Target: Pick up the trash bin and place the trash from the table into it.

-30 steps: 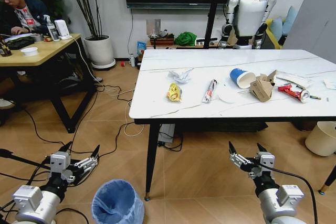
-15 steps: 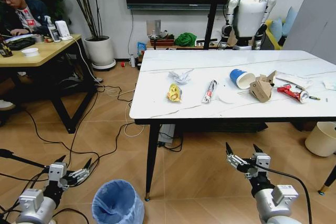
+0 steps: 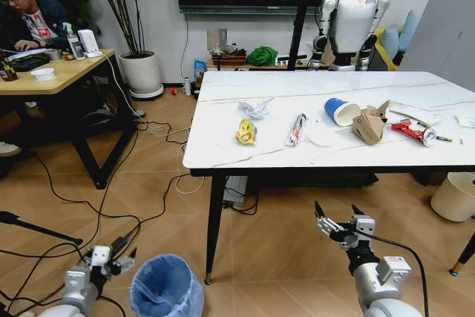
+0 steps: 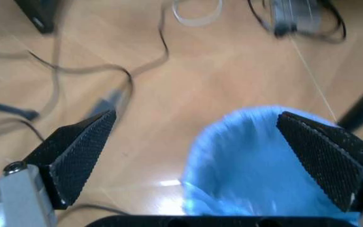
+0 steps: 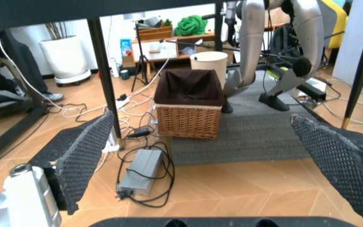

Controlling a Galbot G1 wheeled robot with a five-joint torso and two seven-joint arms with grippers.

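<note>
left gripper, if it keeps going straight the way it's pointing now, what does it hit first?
Most likely the trash bin: in the left wrist view its blue-lined rim sits between the open fingers of the left gripper, off-centre toward one side. Depth is unclear; a slightly off line would meet bare floor.

A wicker basket (image 5: 190, 111) with a dark liner stands on a grey rug (image 5: 251, 142), a cream bin (image 5: 209, 62) behind it. Cables (image 3: 89, 206) trail over the wooden floor (image 3: 282, 250).
</note>
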